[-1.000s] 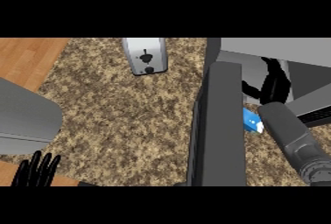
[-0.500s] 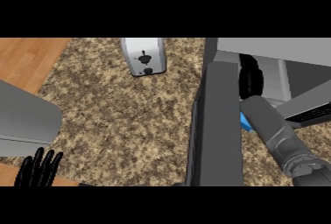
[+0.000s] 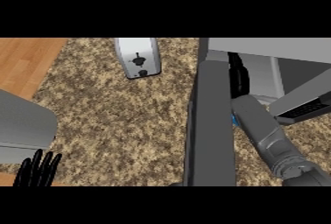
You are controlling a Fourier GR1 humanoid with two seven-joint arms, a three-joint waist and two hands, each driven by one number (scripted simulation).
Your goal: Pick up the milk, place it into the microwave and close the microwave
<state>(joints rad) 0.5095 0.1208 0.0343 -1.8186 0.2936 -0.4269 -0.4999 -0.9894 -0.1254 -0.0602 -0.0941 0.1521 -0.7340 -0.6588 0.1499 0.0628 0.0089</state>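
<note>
Right hand reaches into microwave, grip impossible to tell. Milk: blue sliver under forearm, beside open door. Risk: forearm knocks it over on withdrawal; door closing catches arm. Left hand rests open, lower left.

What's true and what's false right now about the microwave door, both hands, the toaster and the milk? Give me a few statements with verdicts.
1. The microwave door stands open. True.
2. The left hand holds the milk. False: it rests open at the view's lower left edge, fingers up, holding nothing.
3. The toaster stands on the counter, left of the door. True.
4. The milk is in full view. False: only a blue sliver shows, between the door and the right forearm.
5. The right hand rests on the toaster. False: it is right of the door, fingers mostly hidden.
</note>
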